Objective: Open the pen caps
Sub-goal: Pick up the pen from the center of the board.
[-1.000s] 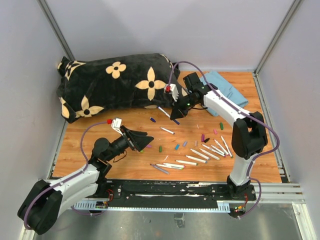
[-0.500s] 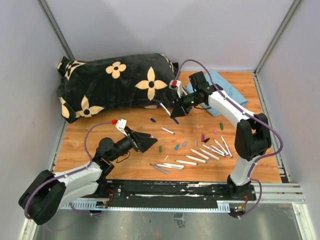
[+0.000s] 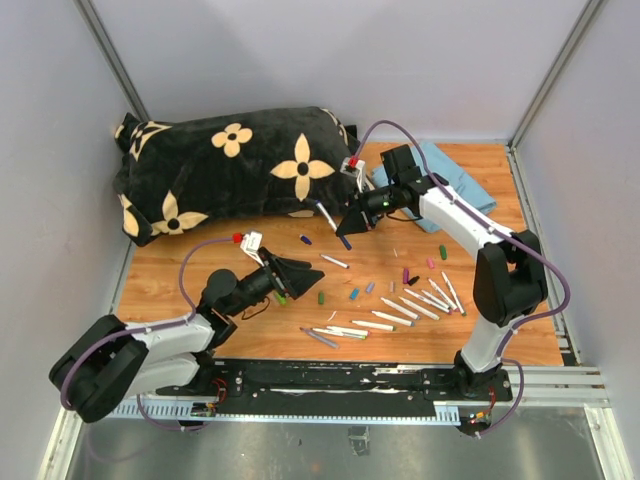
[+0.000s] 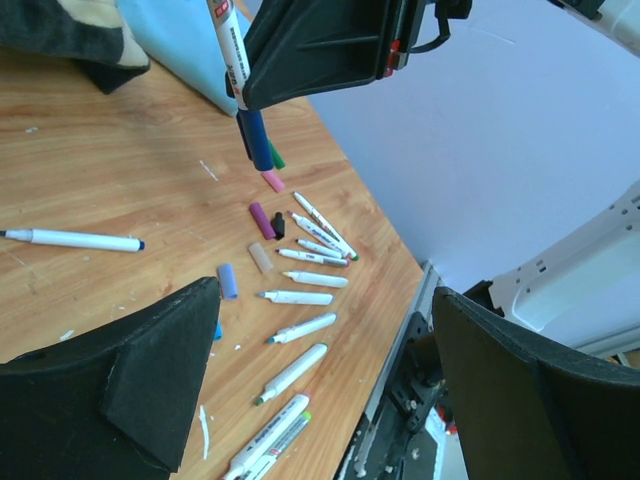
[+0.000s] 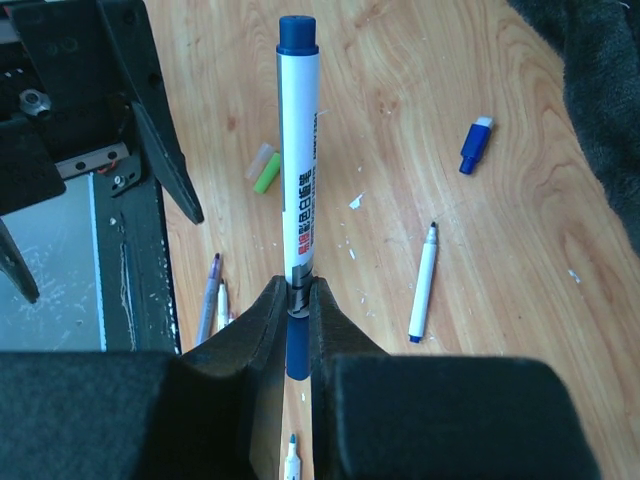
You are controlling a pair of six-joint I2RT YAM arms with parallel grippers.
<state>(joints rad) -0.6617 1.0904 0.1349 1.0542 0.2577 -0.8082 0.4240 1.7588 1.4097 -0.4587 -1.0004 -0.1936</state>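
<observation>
My right gripper (image 5: 298, 312) is pinching a pen (image 5: 298, 190) with its blue cap (image 4: 254, 140) on, left gripper (image 3: 286, 273) gaping wide and empty — most pens (image 3: 400, 306) toward the table's (image 3: 525, 310) right edge already lie bare.

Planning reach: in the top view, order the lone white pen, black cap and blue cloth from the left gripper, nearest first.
1. Lone white pen, mid-table.
2. Black cap, right of centre.
3. Blue cloth, far right corner.

Black cream-flowered cushion (image 3: 230, 165), light-blue cloth (image 3: 452, 172), white pen (image 5: 298, 200), dark-blue cap (image 5: 297, 33), wood-grain table (image 3: 190, 262).
</observation>
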